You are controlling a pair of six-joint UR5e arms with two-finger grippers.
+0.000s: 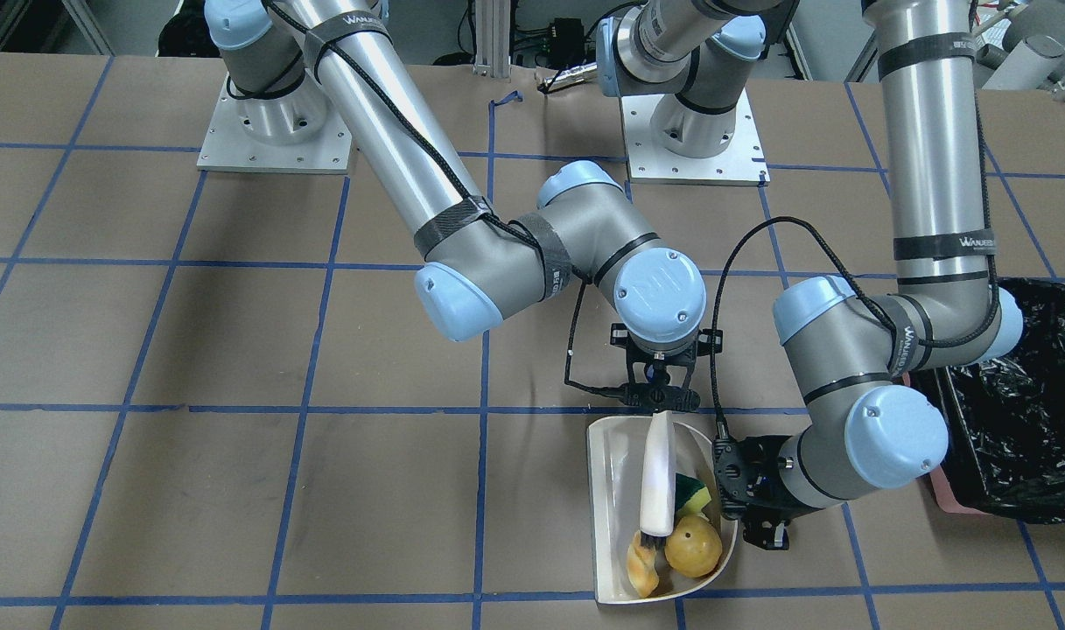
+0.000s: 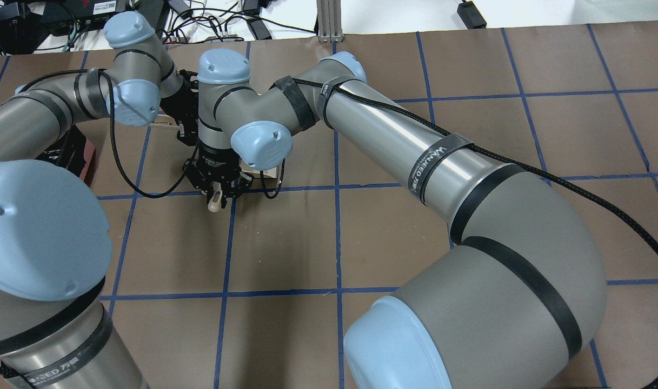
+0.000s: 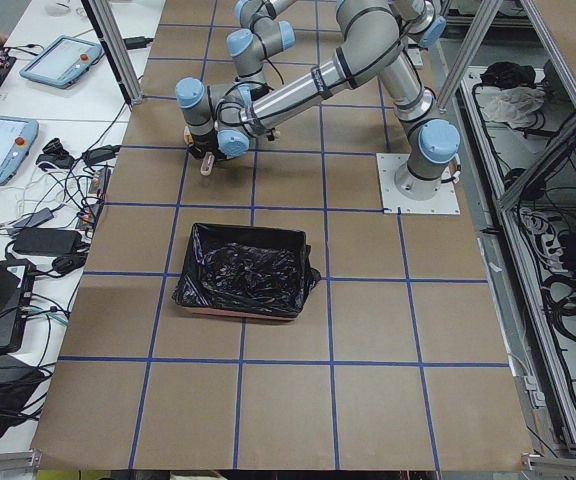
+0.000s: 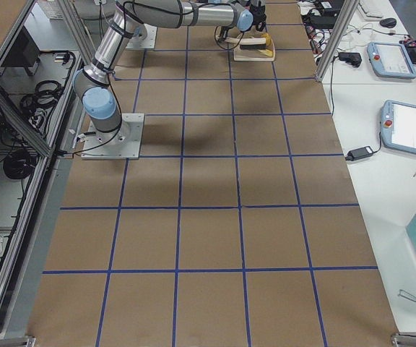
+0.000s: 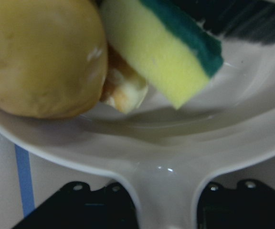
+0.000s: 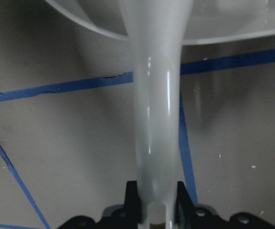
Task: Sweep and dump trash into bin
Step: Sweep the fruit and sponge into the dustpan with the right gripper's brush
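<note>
The beige dustpan [image 1: 611,490] lies on the table and holds all three trash items: the yellow-green sponge [image 1: 694,494], the tan potato lump [image 1: 694,547] and the golden croissant [image 1: 643,569]. My left gripper [image 1: 742,503] is shut on the dustpan's handle [image 5: 168,191]; its wrist view shows the potato [image 5: 37,57], the croissant [image 5: 123,90] and the sponge [image 5: 166,52] close up. My right gripper [image 1: 663,401] is shut on the beige brush [image 1: 657,481], whose dark bristles rest in the pan by the croissant. The pink bin with its black bag [image 1: 1022,420] stands beside my left arm.
The bin [image 3: 248,270] sits about one grid square from the dustpan along the table. Both arm bases [image 1: 274,131] stand at the robot side. Blue tape lines mark a grid on the brown table [image 1: 234,350]. My two wrists are close together over the pan.
</note>
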